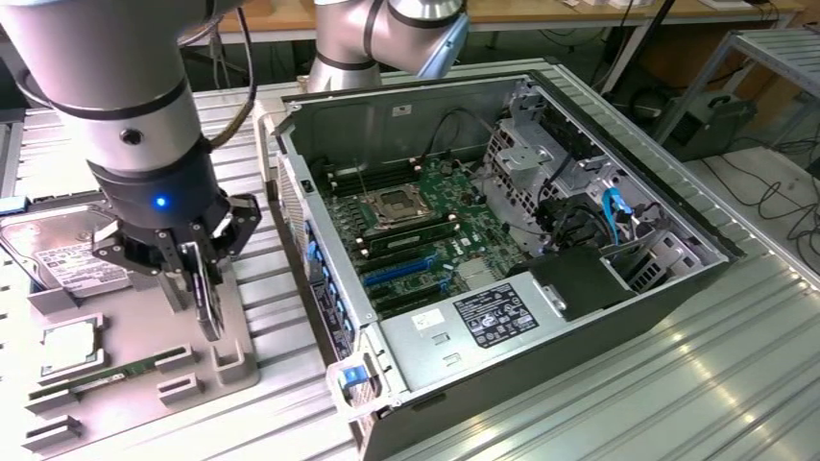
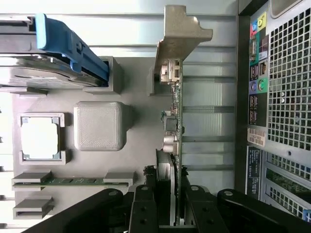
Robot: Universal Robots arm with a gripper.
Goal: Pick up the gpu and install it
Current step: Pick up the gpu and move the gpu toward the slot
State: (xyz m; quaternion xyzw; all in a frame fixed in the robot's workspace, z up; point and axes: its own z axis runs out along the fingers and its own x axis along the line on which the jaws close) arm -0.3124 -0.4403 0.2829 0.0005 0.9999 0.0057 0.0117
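The gpu (image 1: pixel 207 300) stands on edge between my gripper's (image 1: pixel 199 288) fingers, just above the grey parts tray (image 1: pixel 134 327) at the exterior view's left. In the wrist view the gpu (image 2: pixel 176 131) shows as a thin edge-on card, its silver bracket (image 2: pixel 181 34) at the end far from my gripper (image 2: pixel 170 213). The black fingers (image 2: pixel 144 206) press on both faces of the card, so the gripper is shut on it. Whether the card has left its tray holder (image 1: pixel 230 363) I cannot tell. The open computer case (image 1: pixel 666 216) lies beside the tray, its motherboard and blue slots (image 1: pixel 397 274) exposed.
On the tray lie a silver hard drive (image 1: pixel 64 254) in a blue-handled carrier (image 2: pixel 73 43), a processor (image 2: pixel 41 138) and a green memory stick (image 2: pixel 73 181). The case's rear panel (image 2: pixel 282 97) stands close beside the card. The case holds a power supply (image 1: pixel 494 317) and cables (image 1: pixel 613 216).
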